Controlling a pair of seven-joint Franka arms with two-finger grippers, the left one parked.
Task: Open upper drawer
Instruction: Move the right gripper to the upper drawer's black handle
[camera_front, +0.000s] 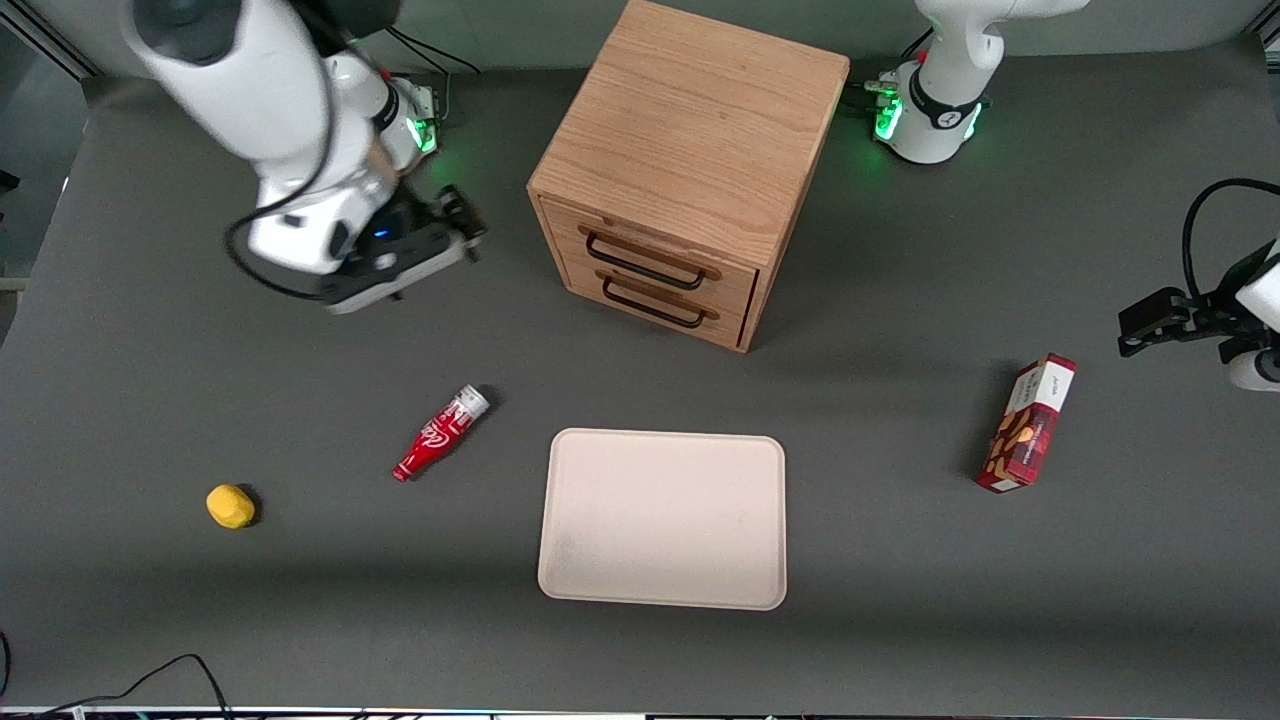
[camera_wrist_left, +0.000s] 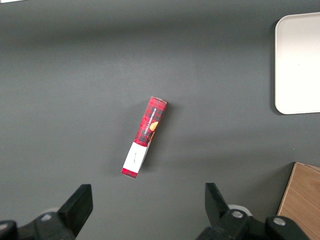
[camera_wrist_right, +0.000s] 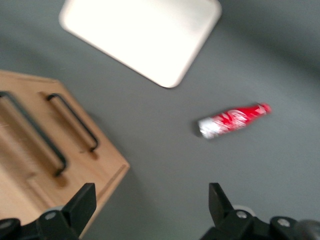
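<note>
The oak cabinet (camera_front: 690, 150) stands at the middle of the table, its two drawers facing the front camera. The upper drawer (camera_front: 700, 262) is shut, and its thin black bar handle (camera_front: 642, 264) stands out from it. The matching lower drawer (camera_front: 652, 305) is shut too. My right gripper (camera_front: 458, 222) hovers above the table beside the cabinet, toward the working arm's end, about level with the drawer fronts and apart from them. In the right wrist view the gripper (camera_wrist_right: 151, 197) is open and empty, with the upper handle (camera_wrist_right: 31, 134) and the lower handle (camera_wrist_right: 75, 122) in sight.
A red bottle (camera_front: 440, 432) lies on the table nearer the front camera than the gripper. A cream tray (camera_front: 662, 518) lies in front of the cabinet. A yellow object (camera_front: 230, 505) lies toward the working arm's end. A red box (camera_front: 1028, 423) stands toward the parked arm's end.
</note>
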